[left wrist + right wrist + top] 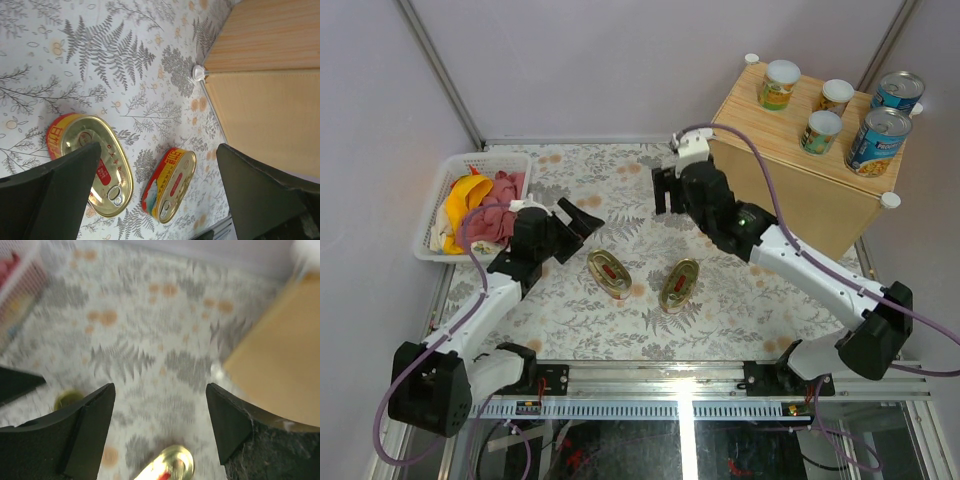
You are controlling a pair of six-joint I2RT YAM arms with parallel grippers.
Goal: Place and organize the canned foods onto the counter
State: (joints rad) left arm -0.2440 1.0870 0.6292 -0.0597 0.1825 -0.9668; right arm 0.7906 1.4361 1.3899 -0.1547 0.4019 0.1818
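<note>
On the large light bamboo-grain wooden counter (800,200) at the far right stand two larger blue-labelled silver-topped cans (878,142) and, to their left, three small colourful-labelled cans with pale lids (821,132). Two flat oval gold tins (609,271) lie apart on the fern-patterned tablecloth (570,330), near centre. The jaws of the left arm (480,305) hang wide apart and empty just left of them; those of the right arm (810,265), blurred in its wrist view, seem apart and empty beside the counter's left face.
</note>
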